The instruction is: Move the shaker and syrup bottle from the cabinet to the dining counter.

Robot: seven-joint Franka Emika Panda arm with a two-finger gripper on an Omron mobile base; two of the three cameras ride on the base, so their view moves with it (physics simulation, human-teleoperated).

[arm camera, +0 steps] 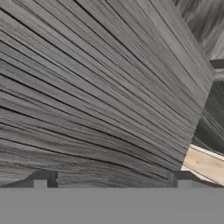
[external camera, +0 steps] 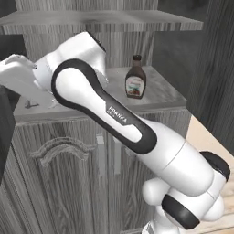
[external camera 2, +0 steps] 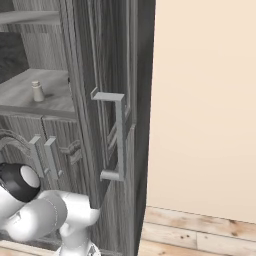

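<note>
The syrup bottle (external camera: 135,77), dark brown with a white-and-red label, stands upright on the open shelf of the grey wood-grain cabinet (external camera: 68,173), right of my arm. In the right base view the tiny light-grey shaker (external camera 2: 36,91) stands upright on the same shelf. My arm's white hand (external camera: 18,73) reaches over the shelf's left end, well left of the bottle. In the hand view my gripper (arm camera: 112,183) is open, its two dark fingertips (arm camera: 40,183) wide apart with nothing between them, facing close wood grain. The dining counter is out of view.
An upper shelf (external camera: 105,20) roofs the open compartment. The cabinet's opened door (external camera 2: 117,75) with its pale bar handle (external camera 2: 119,135) juts out on the right. Two closed lower doors with bar handles (external camera: 100,155) sit below the shelf. A beige wall (external camera 2: 205,100) and wooden floor (external camera 2: 200,235) lie to the right.
</note>
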